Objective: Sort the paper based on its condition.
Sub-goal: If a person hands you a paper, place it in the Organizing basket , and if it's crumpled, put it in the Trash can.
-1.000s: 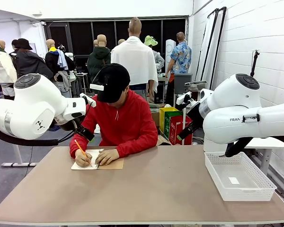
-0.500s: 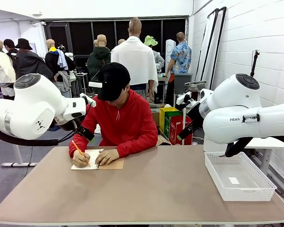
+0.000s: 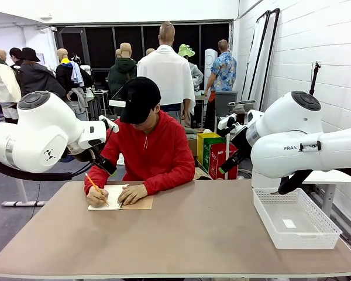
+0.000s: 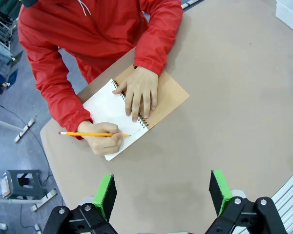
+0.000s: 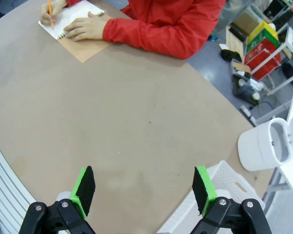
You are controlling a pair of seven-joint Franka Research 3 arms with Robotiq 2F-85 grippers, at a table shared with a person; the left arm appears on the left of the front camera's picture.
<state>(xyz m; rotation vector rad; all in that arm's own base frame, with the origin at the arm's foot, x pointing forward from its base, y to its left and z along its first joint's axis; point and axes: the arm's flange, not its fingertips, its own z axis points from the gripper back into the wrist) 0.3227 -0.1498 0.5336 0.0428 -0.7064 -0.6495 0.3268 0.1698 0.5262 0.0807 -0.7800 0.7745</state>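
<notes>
The sorting looks unstarted: 0 sheets placed, all of it left to do. At the far left of the bench (image 3: pixel 193 234) a person in a red top leans over a notebook (image 4: pixel 105 105), its white page bound by a spiral to a brown cover. The writing hand (image 4: pixel 103 142) holds a pencil (image 4: pixel 90 134) with its tip on the page; the other hand (image 4: pixel 139 92) lies flat across the spiral, pinning the notebook down. Any paper for sorting would probably come from this notebook, though that is a guess; for now the page sits attached and under both hands.

The left gripper (image 4: pixel 162 183) hangs high over the bench near the notebook, fingers wide apart, holding nothing. The right gripper (image 5: pixel 143 178) hangs over the bare middle of the bench, fingers just as wide apart and holding nothing.

A white mesh basket (image 3: pixel 304 239) stands at the right edge, well apart from the notebook. A small white slip (image 3: pixel 289 223) lies on its floor, too small to identify
</notes>
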